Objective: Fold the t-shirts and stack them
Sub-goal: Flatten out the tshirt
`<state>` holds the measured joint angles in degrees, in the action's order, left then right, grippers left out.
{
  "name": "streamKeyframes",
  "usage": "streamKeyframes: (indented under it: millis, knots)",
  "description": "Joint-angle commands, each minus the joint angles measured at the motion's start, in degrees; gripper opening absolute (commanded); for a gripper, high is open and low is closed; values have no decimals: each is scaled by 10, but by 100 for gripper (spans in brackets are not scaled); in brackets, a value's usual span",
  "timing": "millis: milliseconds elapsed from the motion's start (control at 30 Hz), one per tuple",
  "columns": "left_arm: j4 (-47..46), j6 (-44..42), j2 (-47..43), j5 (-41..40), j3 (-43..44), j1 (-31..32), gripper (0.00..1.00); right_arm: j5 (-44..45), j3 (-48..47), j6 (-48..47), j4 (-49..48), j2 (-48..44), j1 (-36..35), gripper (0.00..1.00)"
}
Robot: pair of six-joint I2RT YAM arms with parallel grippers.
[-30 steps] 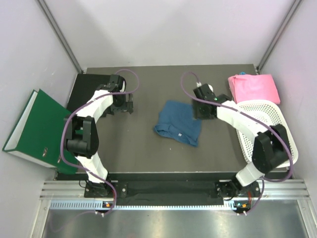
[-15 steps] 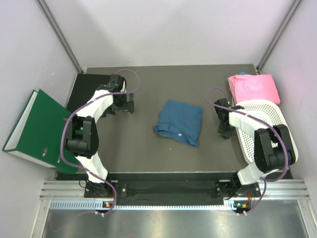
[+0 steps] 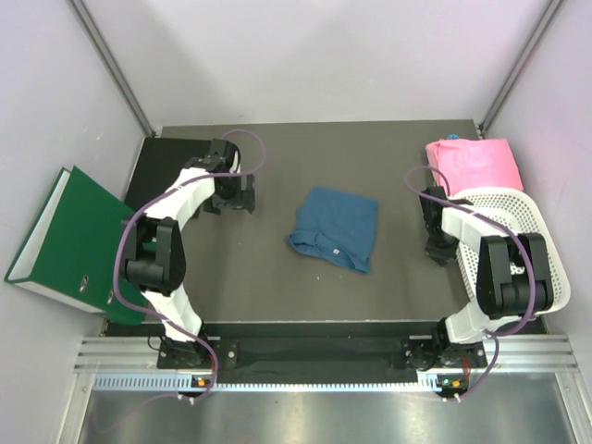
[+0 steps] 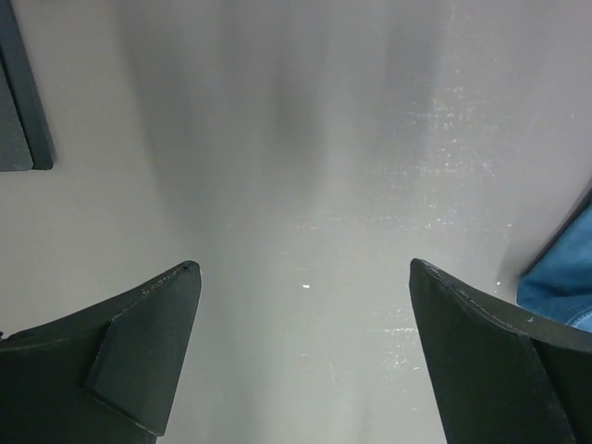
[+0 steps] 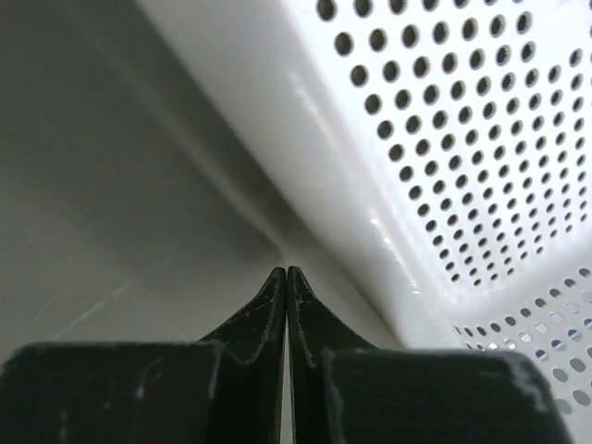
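Observation:
The dark teal-blue t-shirt (image 3: pixel 335 227) lies folded in the middle of the table, its small white label near the front edge. A corner of it shows at the right edge of the left wrist view (image 4: pixel 564 277). The bright pink t-shirt (image 3: pixel 474 164) lies folded at the back right, behind the basket. My left gripper (image 3: pixel 238 197) is open and empty over bare table, left of the blue shirt (image 4: pixel 305 277). My right gripper (image 3: pixel 437 248) is shut and empty, low beside the basket wall (image 5: pixel 286 271).
A white mesh basket (image 3: pixel 532 268) stands at the right edge, its perforated wall close to my right gripper (image 5: pixel 444 157). A green binder (image 3: pixel 69 242) leans off the table's left side.
My right arm has left the blue shirt and swung right and toward the front, down beside the basket. My left gripper shifted slightly. The blue shirt lies still.

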<state>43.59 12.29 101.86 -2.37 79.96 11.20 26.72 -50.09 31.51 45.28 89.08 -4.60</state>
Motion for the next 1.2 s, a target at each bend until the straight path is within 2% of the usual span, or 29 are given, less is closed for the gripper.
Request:
streamKeyframes:
  millis: [0,33,67,133,167,233,333,500,600,733,867,1167]
  knots:
    - [-3,2,-4,12,25,7,99,-50,-24,-35,-29,-25,-12,4]
    - [-4,1,-4,21,25,9,99,-91,-29,-41,-37,-32,-20,9]
    - [-4,1,-5,21,23,10,99,-108,-35,-45,-42,-45,-29,21]
    - [-7,-1,-10,49,15,16,99,-168,-55,-57,-68,-56,-60,32]
    - [-11,-3,-12,75,11,19,99,-184,-63,-54,-71,-58,-71,42]
    - [-22,-6,-20,104,-3,32,99,-236,-91,-56,-85,-50,-98,52]
    - [-45,-18,-37,153,-28,62,99,-283,-134,-63,-78,-31,-135,55]
    - [-67,-39,-64,171,-60,126,99,-284,-194,-75,-6,-14,-188,59]
    - [-80,-43,-81,179,-69,146,99,-283,-196,-77,14,-36,-221,68]
    - [-91,-46,-90,192,-71,160,99,-311,-175,-73,7,-70,-238,65]
    - [-77,-46,-70,176,-59,163,99,-369,-143,-65,-35,-65,-249,63]
    - [-55,-50,-66,100,-43,163,99,-395,-189,-95,-66,53,-315,61]
